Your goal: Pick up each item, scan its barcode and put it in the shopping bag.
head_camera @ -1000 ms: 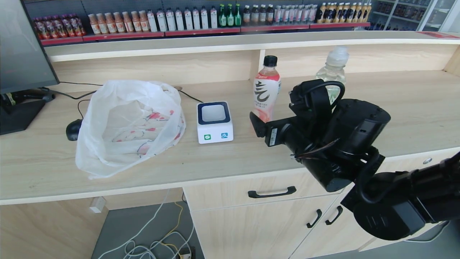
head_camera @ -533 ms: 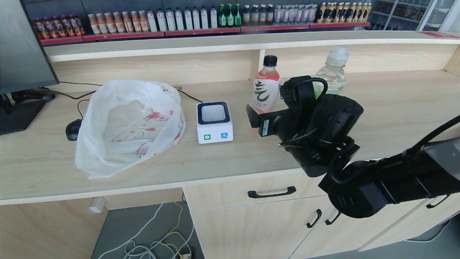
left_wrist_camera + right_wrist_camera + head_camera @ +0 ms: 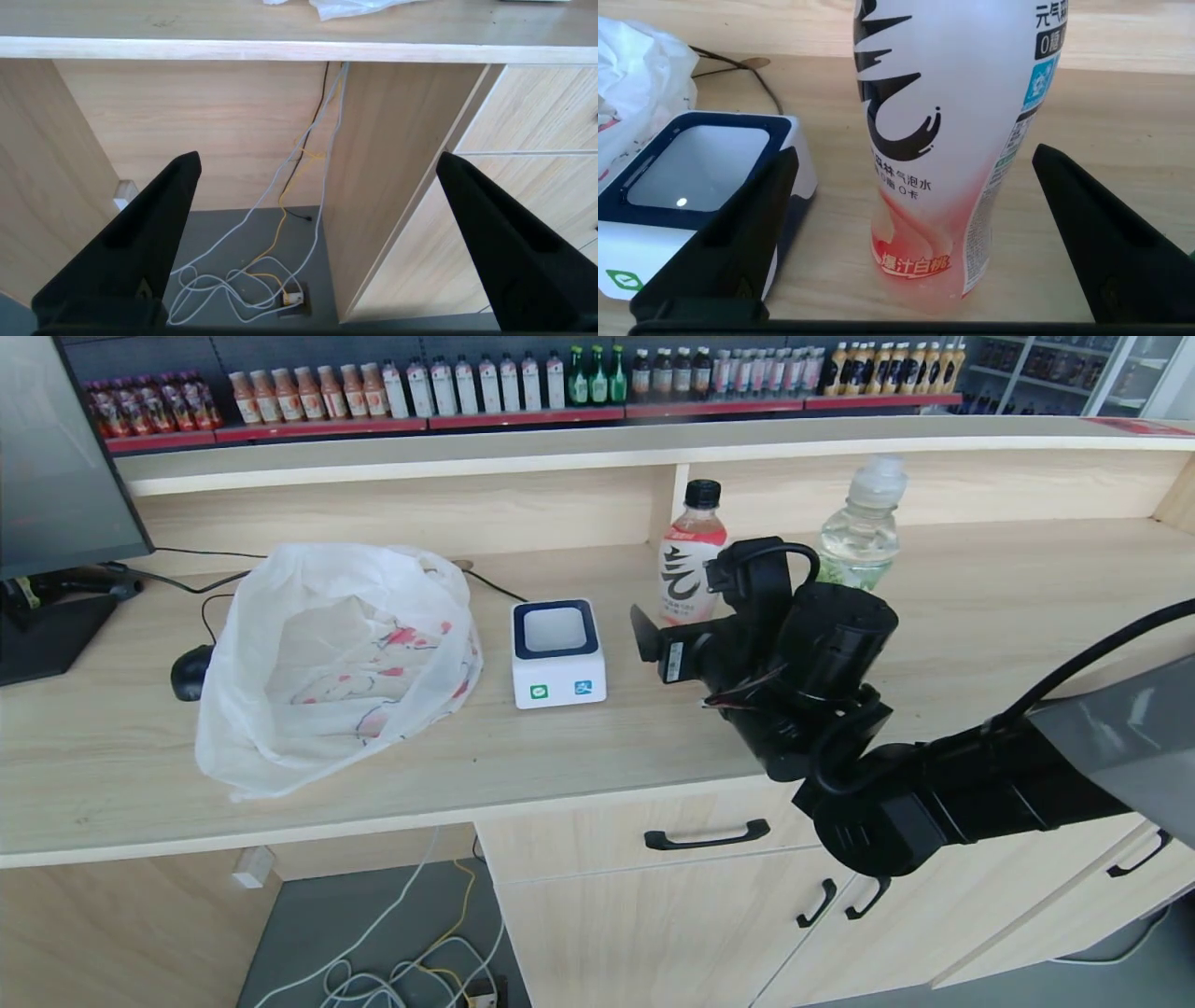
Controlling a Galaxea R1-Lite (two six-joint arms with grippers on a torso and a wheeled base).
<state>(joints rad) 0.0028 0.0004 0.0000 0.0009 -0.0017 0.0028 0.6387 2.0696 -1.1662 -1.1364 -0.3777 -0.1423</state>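
Shop shelves with rows of drinks run behind a wooden counter [image 3: 607, 737]. On it are two bottles, one bag, one scanner and one mouse [image 3: 191, 672]. A monitor [image 3: 56, 457] is cut off at the counter's left end.

The pink bottle [image 3: 693, 560] stands upright just right of the scanner [image 3: 557, 653], and the clear bottle [image 3: 864, 527] stands farther right. The right arm hides the lower part of both. The white bag [image 3: 336, 663] lies open left of the scanner, with red-printed shapes inside that are hard to make out.

The right pincer [image 3: 915, 159] is spread wide and empty. Its wrist view shows the pink bottle in the gap between the fingers [image 3: 738, 243], with the cap cut off. Neither finger seems to touch it.

The left pincer [image 3: 318, 159] is in front of the counter edge, also wide and empty, facing cables [image 3: 252, 271] on the floor.
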